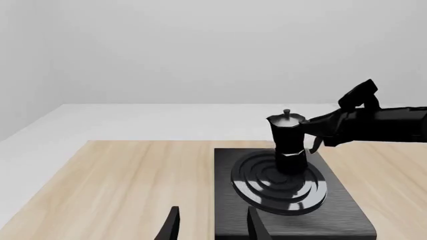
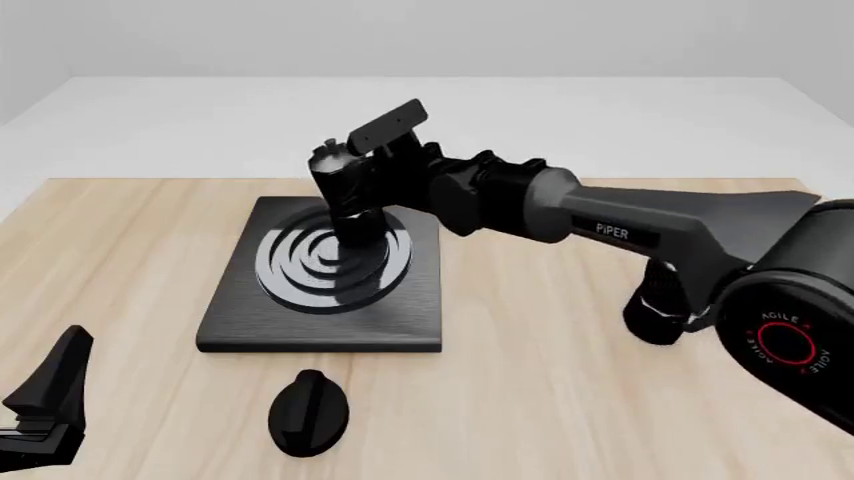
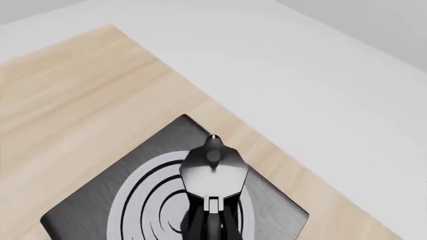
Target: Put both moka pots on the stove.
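— Over the stove's (image 2: 320, 300) ring burner (image 2: 327, 265), my right tool (image 2: 367, 175) grips one moka pot (image 2: 350, 200) by its handle side so it stays upright. Whether its base touches, I cannot tell.

— And the second pot?

— At the right of the worktop, partly hidden by my right arm. My left tool (image 1: 210, 225) waits with fingers apart, holding nothing, low over the worktop (image 2: 534, 390); only the front view shows the oval knob (image 2: 308, 412).
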`<state>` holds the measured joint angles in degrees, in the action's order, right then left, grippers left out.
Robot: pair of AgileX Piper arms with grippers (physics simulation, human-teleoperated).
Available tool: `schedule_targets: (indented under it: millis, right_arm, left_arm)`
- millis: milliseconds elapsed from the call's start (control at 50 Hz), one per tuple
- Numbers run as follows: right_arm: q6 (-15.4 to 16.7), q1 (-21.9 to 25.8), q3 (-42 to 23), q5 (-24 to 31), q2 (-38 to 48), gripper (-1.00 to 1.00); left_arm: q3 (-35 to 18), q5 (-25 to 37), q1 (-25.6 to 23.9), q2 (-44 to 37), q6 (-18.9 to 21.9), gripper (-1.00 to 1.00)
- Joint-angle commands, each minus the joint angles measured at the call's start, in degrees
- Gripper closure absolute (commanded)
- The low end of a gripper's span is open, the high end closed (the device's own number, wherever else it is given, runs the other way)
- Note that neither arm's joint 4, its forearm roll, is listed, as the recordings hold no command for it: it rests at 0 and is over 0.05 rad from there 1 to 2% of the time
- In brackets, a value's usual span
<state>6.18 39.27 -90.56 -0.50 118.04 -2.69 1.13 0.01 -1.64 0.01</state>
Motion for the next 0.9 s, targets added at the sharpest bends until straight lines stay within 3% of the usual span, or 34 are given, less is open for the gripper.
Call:
schedule_targets:
  millis: [20,900]
  right_arm:
    - [-1.04,-0.07,2.42,-1.38,-2.59,1.00]
    - [-2.81,-0.70,4.05,-2.14,-2.71,1.00]
  left_arm:
    - [0.00,0.01,0.01,0.02,0.00,-1.00]
    - [0.00,0.00,0.00,0.01,0.01,-1.00]
